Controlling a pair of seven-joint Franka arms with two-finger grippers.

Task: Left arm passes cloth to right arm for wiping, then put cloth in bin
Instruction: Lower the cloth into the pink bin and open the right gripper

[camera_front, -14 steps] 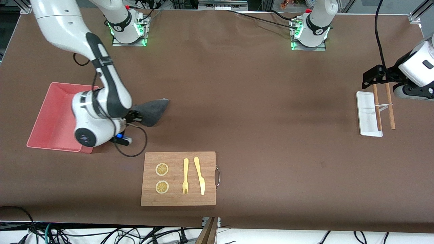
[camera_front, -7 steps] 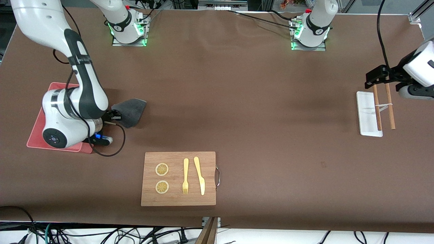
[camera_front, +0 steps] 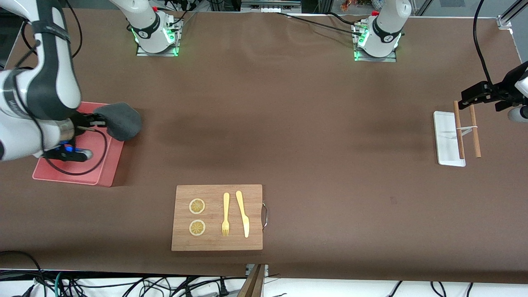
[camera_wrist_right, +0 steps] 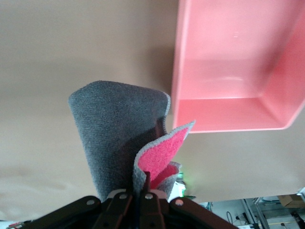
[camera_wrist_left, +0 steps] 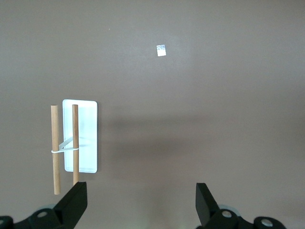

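Observation:
The dark grey cloth [camera_front: 120, 121] hangs in the air with my right gripper [camera_front: 93, 120] shut on its edge. It hangs over the rim of the pink bin [camera_front: 70, 180], on the side toward the table's middle. The right wrist view shows the cloth [camera_wrist_right: 114, 124] folded, a pink underside showing, pinched in the right gripper [camera_wrist_right: 139, 193], with the bin [camera_wrist_right: 238, 62] beside it and nothing inside. My left gripper [camera_front: 478, 93] hangs open and holds nothing, over the left arm's end of the table; the left wrist view shows the left gripper [camera_wrist_left: 140, 195] with only bare table between its fingers.
A wooden cutting board [camera_front: 217, 217] with two lemon slices, a fork and a knife lies near the front edge. A small white tray [camera_front: 445, 140] with two tied wooden sticks [camera_front: 458, 132] lies under the left gripper's area, also seen as the tray [camera_wrist_left: 88, 138].
My right arm has carried the cloth from over the open table to over the bin's rim. The left gripper has drifted farther toward its own end of the table.

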